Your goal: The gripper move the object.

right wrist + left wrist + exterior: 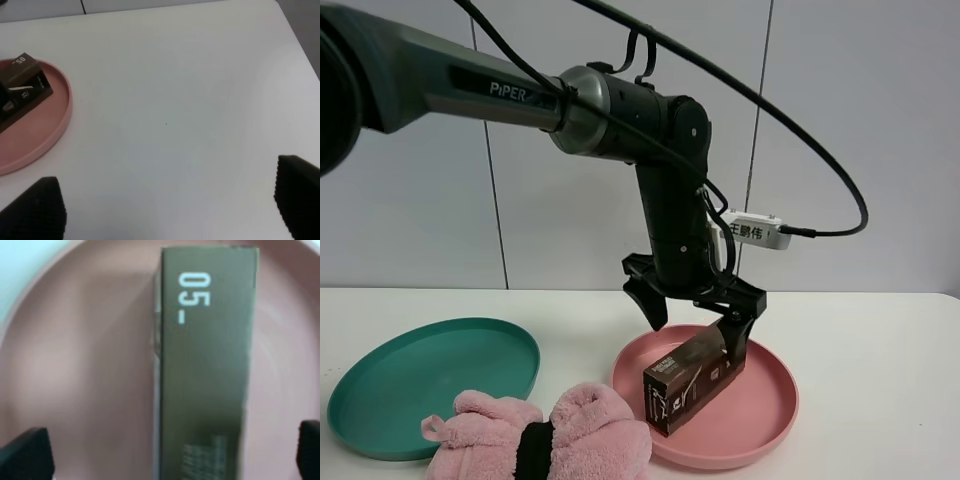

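Note:
The object, a dark brown box [692, 383] with white print, lies in the pink plate [768, 415]. My left gripper [695, 338] hangs over the box's far end, open, one finger on each side. In the left wrist view the box [205, 365] runs down the middle, and both fingertips [25, 455] stand well clear of its sides above the plate [75, 365]. My right gripper [167, 202] is open over bare white table, right of the plate [52, 135] and the box [22, 87].
A teal plate [420, 380] sits at the front left. A fluffy pink plush [570, 435] with a black band lies between the two plates at the front edge. A grey panelled wall stands behind the white table [880, 350].

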